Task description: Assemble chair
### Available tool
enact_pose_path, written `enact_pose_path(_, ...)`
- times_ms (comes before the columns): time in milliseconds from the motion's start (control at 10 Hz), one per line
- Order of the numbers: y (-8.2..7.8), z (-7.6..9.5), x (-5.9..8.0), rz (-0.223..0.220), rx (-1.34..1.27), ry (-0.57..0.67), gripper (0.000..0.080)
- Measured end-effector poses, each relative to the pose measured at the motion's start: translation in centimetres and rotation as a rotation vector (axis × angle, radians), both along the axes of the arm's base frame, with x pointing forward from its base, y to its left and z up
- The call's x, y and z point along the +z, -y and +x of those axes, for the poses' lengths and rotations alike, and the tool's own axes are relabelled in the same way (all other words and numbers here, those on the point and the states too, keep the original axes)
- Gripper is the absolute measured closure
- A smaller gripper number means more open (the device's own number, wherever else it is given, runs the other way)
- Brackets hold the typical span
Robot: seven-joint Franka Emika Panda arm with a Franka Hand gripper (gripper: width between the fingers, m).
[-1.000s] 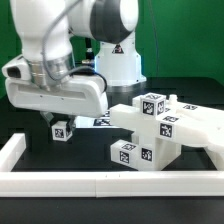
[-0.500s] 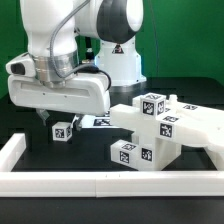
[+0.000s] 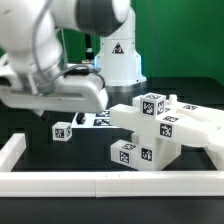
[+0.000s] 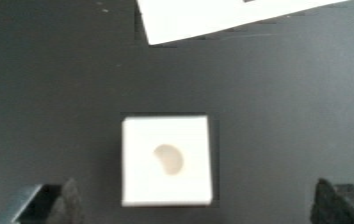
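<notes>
One black table (image 3: pixel 80 160), white border rail (image 3: pixel 100 182) — green backdrop (image 3: pixel 185 45)

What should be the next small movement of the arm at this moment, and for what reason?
Probably a short move back down toward the small white block. In the wrist view the end effector is open, its fingertips well apart from the block, which lies free on the dark table. Moving down lets the gripper take it again at a new angle.

- You have one small white chair block (image 3: pixel 62 131) standing alone on the dark counter, a square tag on its near face.
- From the wrist view it (image 4: pixel 167 159) shows as a plain white rectangle.
- The other tagged white chair parts (image 3: pixel 165 125) lie heaped together toward the exterior view's right.
</notes>
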State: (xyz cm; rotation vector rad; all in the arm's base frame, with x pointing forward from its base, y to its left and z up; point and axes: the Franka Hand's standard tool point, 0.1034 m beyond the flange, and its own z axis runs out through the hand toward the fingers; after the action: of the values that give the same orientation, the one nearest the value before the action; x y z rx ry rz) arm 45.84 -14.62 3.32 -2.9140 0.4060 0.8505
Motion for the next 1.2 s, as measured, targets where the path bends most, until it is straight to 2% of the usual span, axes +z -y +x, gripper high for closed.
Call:
enact_pose_path(200,-0.1,-0.8,-0.1,0.053,-0.023,-0.149,0.0151)
enact_pose_path(500,-0.2,-1.6,-0.5,0.082,-0.05,-0.256,0.0151)
enact_pose_path(600,-0.3,-2.7,-0.4,0.095,-0.082,-0.315,0.0151)
enact_pose_path(700,-0.1,-3.6,-0.7,0.098,-0.12,-0.361,0.0151)
enact_pose_path(1200,-0.2,-3.7,-2.0,0.06,-0.141,-0.36,0.0151)
